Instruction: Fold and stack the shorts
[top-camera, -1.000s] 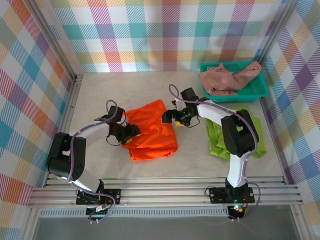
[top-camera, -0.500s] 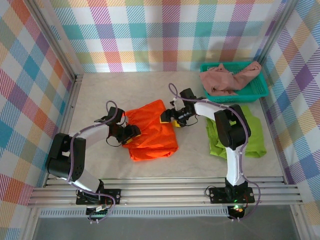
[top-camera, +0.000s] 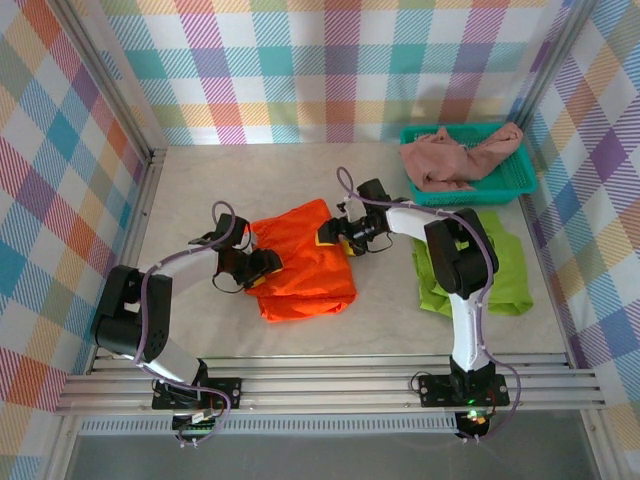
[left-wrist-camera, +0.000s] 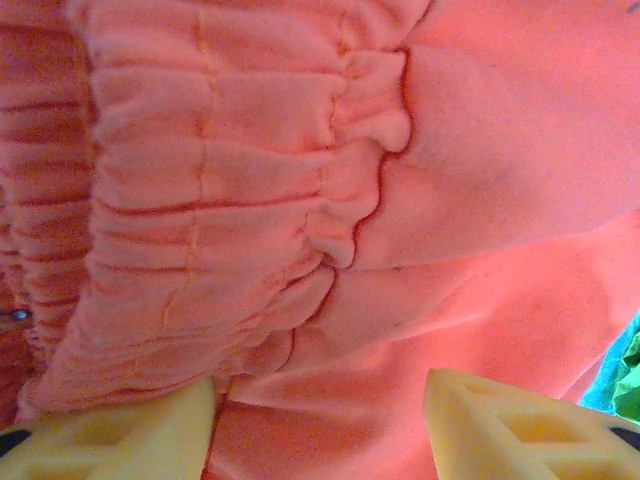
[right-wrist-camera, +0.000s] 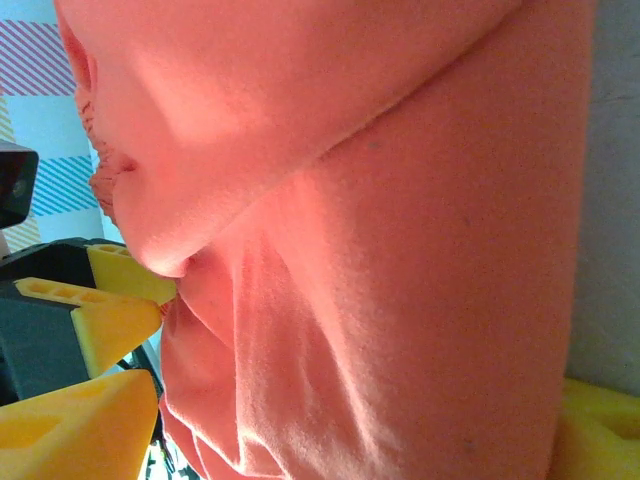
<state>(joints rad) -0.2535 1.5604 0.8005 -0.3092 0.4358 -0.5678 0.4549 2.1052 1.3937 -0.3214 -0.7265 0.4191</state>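
Note:
The orange shorts (top-camera: 303, 262) lie roughly folded at the table's middle, their gathered waistband (left-wrist-camera: 200, 200) close up in the left wrist view. My left gripper (top-camera: 258, 268) sits at their left edge, open, with orange cloth lying between its yellow fingers (left-wrist-camera: 110, 440). My right gripper (top-camera: 335, 235) is at their upper right edge, open, its fingers (right-wrist-camera: 70, 425) straddling a wide fold of orange cloth (right-wrist-camera: 400, 300). The green shorts (top-camera: 500, 270) lie flat to the right, partly under the right arm. The pink shorts (top-camera: 455, 155) are heaped in the teal basket (top-camera: 520, 180).
The basket stands at the back right against the plaid wall. Plaid walls close in the table on three sides. Bare tabletop (top-camera: 220, 185) lies at the back left and along the front edge. The left gripper's yellow fingers (right-wrist-camera: 115, 300) appear in the right wrist view.
My right gripper has slid a little left onto the orange shorts' right edge and its jaws have narrowed slightly. The left arm has barely moved.

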